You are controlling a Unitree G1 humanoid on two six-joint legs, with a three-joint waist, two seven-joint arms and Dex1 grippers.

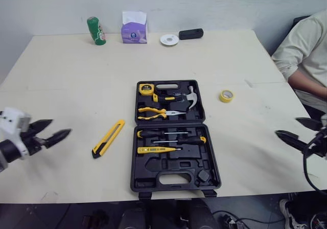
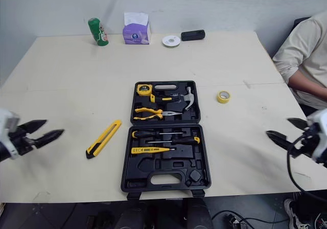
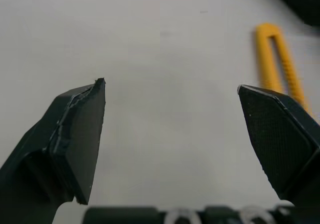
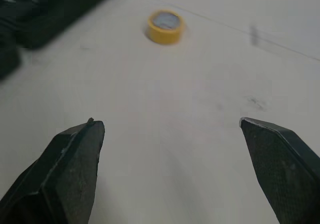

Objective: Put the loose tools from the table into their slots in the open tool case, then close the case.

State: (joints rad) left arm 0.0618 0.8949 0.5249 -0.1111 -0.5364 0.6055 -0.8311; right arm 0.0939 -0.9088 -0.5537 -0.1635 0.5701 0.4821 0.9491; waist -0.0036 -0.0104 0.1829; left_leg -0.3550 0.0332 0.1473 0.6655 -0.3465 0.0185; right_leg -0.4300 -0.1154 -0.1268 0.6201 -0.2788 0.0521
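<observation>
**Tool case wide open, 2 loose bits on the table**

Big pale table (image 1: 76,75), with a person (image 1: 306,50) in a light top sitting at the far right edge. The black tool case (image 1: 176,165) lies flat and open in the middle, nearer the near edge, its 2 halves 1 behind the other.

The far half holds a tape measure (image 1: 146,89), a hammer (image 1: 190,97) and yellow-handled pliers (image 1: 156,113). The near half has 2 screwdrivers (image 1: 171,133) and a yellow tester (image 1: 156,149) just nearer than them.

The left gripper (image 1: 60,127) hovers over the near left of the table, jaws spread wide, nothing in them. The right gripper (image 1: 286,126) is off at the near right, also gaping and empty.

The yellow utility knife (image 1: 108,138) lies on the table just left of the case, between it and the left gripper, angled. The roll of yellow tape (image 1: 226,95) sits right of the case's far half, apart from it.

Along the far edge, left to right: a green can (image 1: 96,30), a purple tissue box (image 1: 134,27), a white disc (image 1: 169,39) and a small black thing (image 1: 191,33).
</observation>
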